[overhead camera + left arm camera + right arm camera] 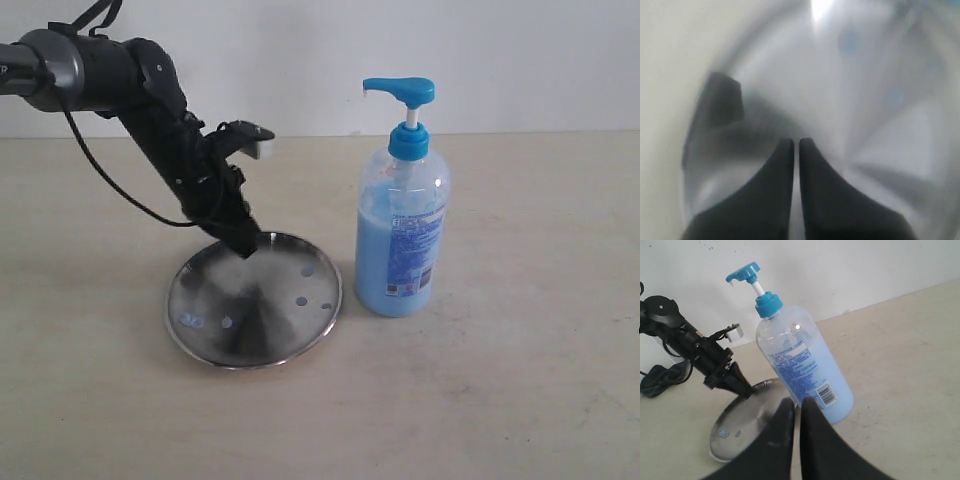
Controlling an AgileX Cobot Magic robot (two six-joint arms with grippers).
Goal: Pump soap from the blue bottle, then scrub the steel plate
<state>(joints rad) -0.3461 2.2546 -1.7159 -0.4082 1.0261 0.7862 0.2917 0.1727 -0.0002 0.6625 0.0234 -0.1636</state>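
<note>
The steel plate [255, 300] lies on the table, dotted with small blue soap drops [301, 300]. My left gripper [250, 246] is shut, with its tips down at the plate's far rim. In the left wrist view the left gripper [796, 145] shows two fingers pressed close over the blurred plate [875, 140]. The blue bottle [402, 220] stands upright just right of the plate, pump head [400, 92] pointing left. My right gripper [796, 405] is shut and empty, held off from the bottle [800, 365] and plate [745, 420]; it is out of the exterior view.
A beige table [520, 400] spreads all round, with a white wall [300, 60] behind. The left arm's black cable [110, 180] hangs over the table to the left of the plate.
</note>
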